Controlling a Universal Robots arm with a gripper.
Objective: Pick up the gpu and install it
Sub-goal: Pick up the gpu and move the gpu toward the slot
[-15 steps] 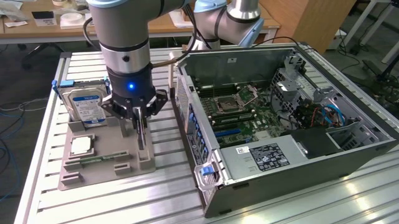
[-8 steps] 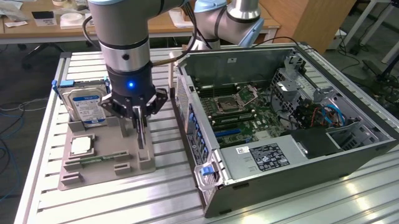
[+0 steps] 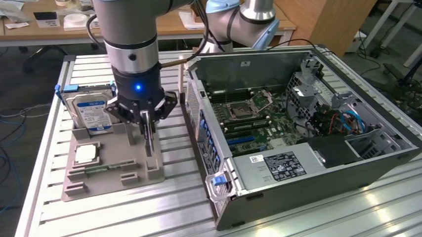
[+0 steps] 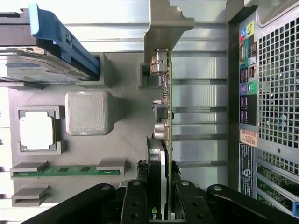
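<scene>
The gpu (image 3: pixel 149 144) is a thin dark card held on edge above the grey fixture (image 3: pixel 112 165) and its slot blocks. My gripper (image 3: pixel 146 123) comes straight down onto the card's top edge and is shut on it. In the wrist view the gpu (image 4: pixel 164 116) runs edge-on away from the gripper (image 4: pixel 161 191). Black fingers (image 4: pixel 135 198) press on either side of its dark fan housing. The card's far end hangs free above a grey post (image 4: pixel 161 32) of the fixture (image 4: pixel 121 135).
On the fixture sit a hard drive (image 3: pixel 90 111) with a blue-white label, a square silver processor chip (image 3: pixel 87 154) and a green memory stick (image 4: pixel 65 171). The open computer case (image 3: pixel 297 123) lies close on the exterior view's right, motherboard (image 3: pixel 257 118) exposed. Slatted aluminium table (image 3: pixel 178 207) below.
</scene>
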